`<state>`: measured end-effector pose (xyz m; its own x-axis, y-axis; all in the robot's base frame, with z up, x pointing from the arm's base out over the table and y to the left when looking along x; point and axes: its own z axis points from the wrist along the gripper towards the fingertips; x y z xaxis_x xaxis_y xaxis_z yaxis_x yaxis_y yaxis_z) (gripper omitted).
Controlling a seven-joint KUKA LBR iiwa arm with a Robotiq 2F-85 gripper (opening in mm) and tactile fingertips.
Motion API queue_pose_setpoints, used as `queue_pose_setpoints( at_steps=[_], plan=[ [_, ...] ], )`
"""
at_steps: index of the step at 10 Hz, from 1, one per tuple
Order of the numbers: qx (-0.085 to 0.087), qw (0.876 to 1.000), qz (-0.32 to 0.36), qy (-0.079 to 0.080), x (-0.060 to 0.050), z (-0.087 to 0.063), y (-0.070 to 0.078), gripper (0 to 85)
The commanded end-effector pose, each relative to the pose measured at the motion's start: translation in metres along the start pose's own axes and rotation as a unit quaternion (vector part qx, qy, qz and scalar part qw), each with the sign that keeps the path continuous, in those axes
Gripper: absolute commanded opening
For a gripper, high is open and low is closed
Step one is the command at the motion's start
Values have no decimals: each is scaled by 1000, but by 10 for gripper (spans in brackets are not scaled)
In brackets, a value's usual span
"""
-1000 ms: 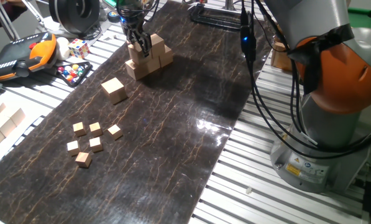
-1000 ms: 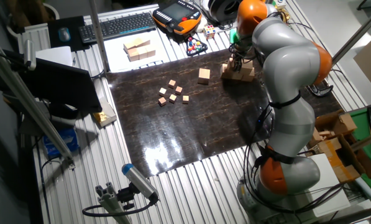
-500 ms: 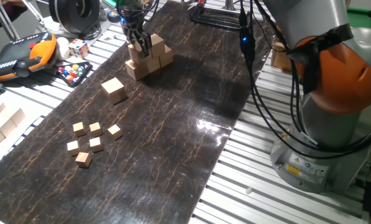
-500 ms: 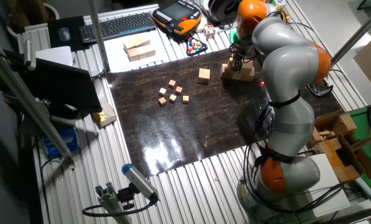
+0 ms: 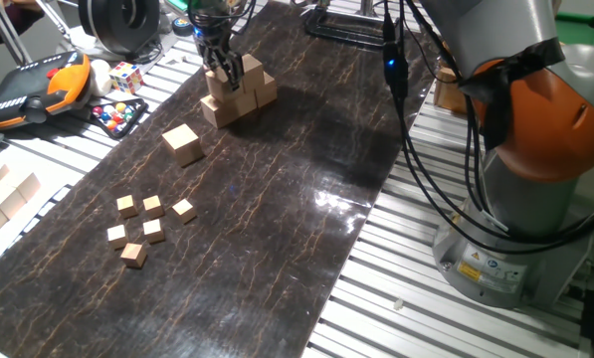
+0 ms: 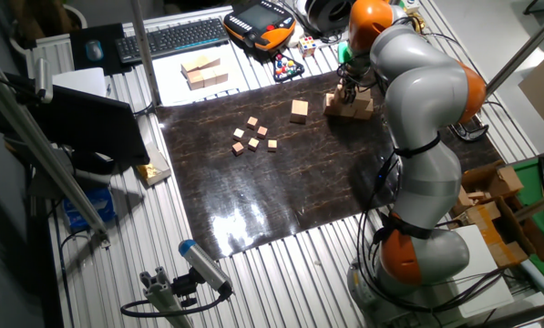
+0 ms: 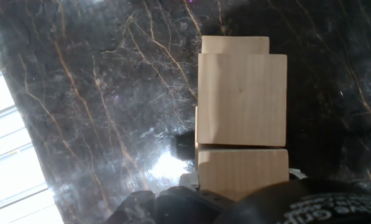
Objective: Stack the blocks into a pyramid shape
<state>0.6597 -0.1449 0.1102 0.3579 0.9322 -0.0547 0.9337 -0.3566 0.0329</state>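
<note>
In one fixed view we see a dark marble mat [image 5: 277, 189] on the desk [image 5: 396, 298]. At the far end of the mat sits a pile of blocks [image 5: 239, 91]. We can make out about five blocks there, in two layers, but we cannot count them for sure. One more block [image 5: 182, 143] stands alone, nearer to us and well apart from the pile. Six small cubes [image 5: 147, 227] lie in a loose group further along the mat. A puzzle cube [image 5: 125, 77] sits off the mat on the left. The gripper [image 5: 220, 68] points down at the top of the pile, its fingers on both sides of an upper block. It squeezes that block.

In the other fixed view we see the whole arm [image 6: 417, 137] bent over the pile of blocks [image 6: 350, 107]. The lone block [image 6: 299, 111] stands to the left of it, and the small cubes [image 6: 253, 137] lie further left. This view also shows a keyboard [image 6: 171, 38] and pale wooden pieces [image 6: 203, 71] off the mat.

In the hand view we look straight down. One big block top [image 7: 241, 99] fills the middle, with a lower block edge [image 7: 235, 45] above it and another block [image 7: 241, 173] below it. The dark gripper body [image 7: 260, 202] hides the bottom of the picture. The fingertips only just show here.
</note>
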Motion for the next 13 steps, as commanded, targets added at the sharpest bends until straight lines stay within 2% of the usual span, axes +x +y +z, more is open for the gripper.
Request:
queue_pose_setpoints(
  at_steps=[1, 11, 13],
  plan=[
    [0, 1000, 0, 0, 0, 0, 0, 7],
    [3, 1000, -8, 0, -2, 1, 0, 7],
    [2, 1000, -3, 3, -2, 2, 0, 50]
  ],
)
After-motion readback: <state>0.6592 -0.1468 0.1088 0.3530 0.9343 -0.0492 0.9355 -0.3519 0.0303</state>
